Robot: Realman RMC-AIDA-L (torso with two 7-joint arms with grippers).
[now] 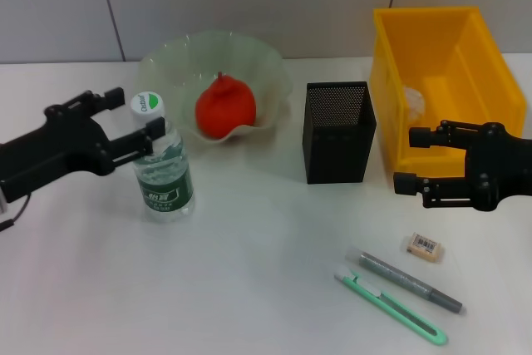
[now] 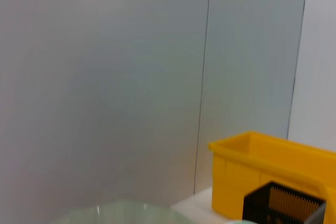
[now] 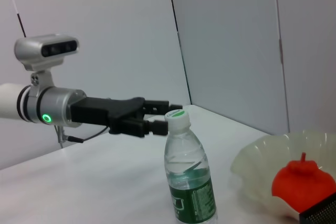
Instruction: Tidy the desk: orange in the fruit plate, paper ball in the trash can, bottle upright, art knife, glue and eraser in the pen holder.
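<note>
The bottle (image 1: 163,161) stands upright on the white desk (image 1: 249,288), at about nine o'clock from the pen holder (image 1: 337,131). The left gripper (image 1: 137,126) is level with the bottle's neck, its fingers (image 1: 151,132) spread wide on either side just under the white cap; from the right wrist view the near fingertip (image 3: 157,126) sits right beside the neck, though I cannot tell whether it touches.

The orange (image 1: 224,107) already lies in the pale green fruit plate (image 1: 174,60), at about one o'clock from the bottle. The yellow trash can (image 1: 465,39) sits at three o'clock from the pen holder, with something pale, likely the paper ball (image 1: 413,101), inside it.

The right gripper (image 1: 409,160) hovers in front of the trash can's near wall, its fingers parted wide and holding nothing.

Still out on the desk at about five o'clock from the pen holder: the eraser (image 1: 425,246), the grey glue (image 1: 407,280) stick, and the green art knife (image 1: 391,305) lying just beside the glue, nearly parallel.
</note>
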